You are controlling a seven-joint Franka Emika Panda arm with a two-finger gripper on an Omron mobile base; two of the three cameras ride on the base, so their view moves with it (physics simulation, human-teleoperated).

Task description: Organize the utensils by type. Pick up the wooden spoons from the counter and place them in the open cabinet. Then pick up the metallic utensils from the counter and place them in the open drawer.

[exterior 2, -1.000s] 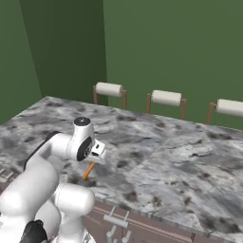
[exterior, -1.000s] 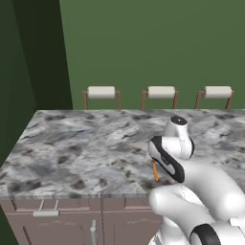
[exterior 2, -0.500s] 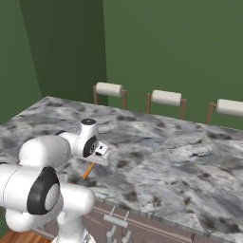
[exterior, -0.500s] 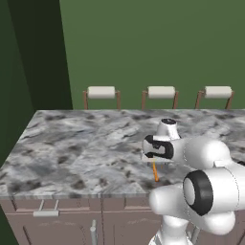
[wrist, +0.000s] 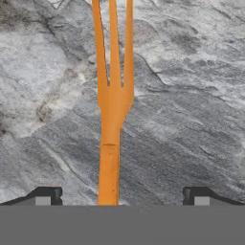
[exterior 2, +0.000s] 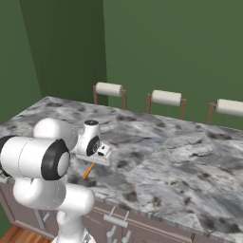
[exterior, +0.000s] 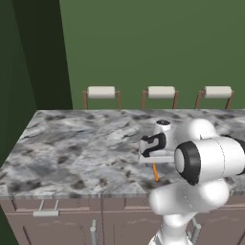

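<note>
arm's swung round since a second ago, hand now low over the counter. gripper jaws spread wide, holding nothing, tips either side of the fork. orange fork lies flat on the marble near the front edge, three tines pointing away from the hand.

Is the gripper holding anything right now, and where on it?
Nothing is held. The gripper is open above the orange fork, which lies flat on the counter, handle between the fingertips.
</note>
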